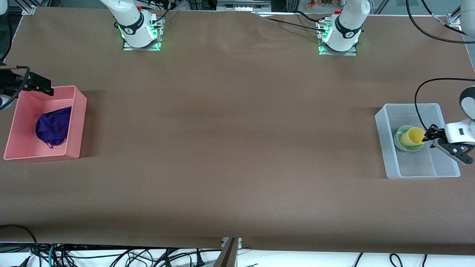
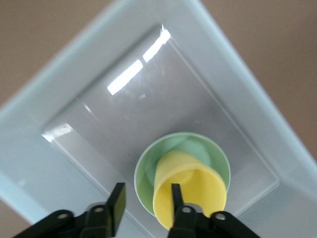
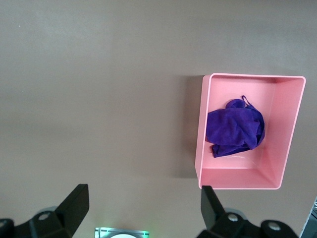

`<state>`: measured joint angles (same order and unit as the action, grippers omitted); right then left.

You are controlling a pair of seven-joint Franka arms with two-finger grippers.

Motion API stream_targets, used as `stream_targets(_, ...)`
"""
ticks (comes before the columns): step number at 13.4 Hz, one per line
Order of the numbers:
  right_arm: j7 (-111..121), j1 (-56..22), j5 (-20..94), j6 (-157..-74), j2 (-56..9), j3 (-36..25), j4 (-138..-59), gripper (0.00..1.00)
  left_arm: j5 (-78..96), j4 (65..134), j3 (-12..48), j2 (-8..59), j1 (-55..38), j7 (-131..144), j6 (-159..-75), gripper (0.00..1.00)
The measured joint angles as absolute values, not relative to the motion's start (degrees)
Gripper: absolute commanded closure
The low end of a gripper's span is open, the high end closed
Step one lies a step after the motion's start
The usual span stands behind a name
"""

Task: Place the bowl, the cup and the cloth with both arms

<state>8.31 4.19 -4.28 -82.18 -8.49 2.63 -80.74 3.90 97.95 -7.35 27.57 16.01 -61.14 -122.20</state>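
Observation:
The mint-green bowl point(image 1: 400, 142) sits in a clear plastic bin point(image 1: 423, 174) at the left arm's end of the table. The yellow cup point(image 1: 412, 136) lies tilted in the bowl, its mouth toward my left gripper point(image 1: 428, 139). In the left wrist view the left gripper point(image 2: 147, 191) is open, with one finger inside the cup point(image 2: 190, 186) mouth and the other outside its wall, beside the bowl point(image 2: 148, 171). The purple cloth point(image 1: 53, 126) lies bunched in a pink bin point(image 1: 74, 122) at the right arm's end. My right gripper point(image 1: 44, 87) is open and empty, up over that bin's farther corner.
The right wrist view looks down from high on the pink bin point(image 3: 203, 139) with the cloth point(image 3: 235, 128) in it and on bare brown table beside it. The two arm bases point(image 1: 141, 33) stand along the table's farther edge. Cables hang below the near edge.

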Motion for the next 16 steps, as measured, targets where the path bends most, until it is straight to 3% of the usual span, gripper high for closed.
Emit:
stream_targets(3,8.31,4.19,-4.28,-82.18,-8.49,2.62,-80.74,0.0,12.64,96.78,-7.29,21.73,14.63,-52.62,-116.91,0.0)
stream_targets(12,8.31,4.21,-4.28,-82.27,-8.5,2.59,-80.75,0.0,6.79,96.29,-3.5,6.92,2.2,-2.91,-95.19,0.0)
stream_targets(16,8.31,4.22,-4.28,-82.27,-8.52,2.59,-80.75,0.0,4.01,88.91,1.71,3.8,1.97,2.29,-84.12,0.0)
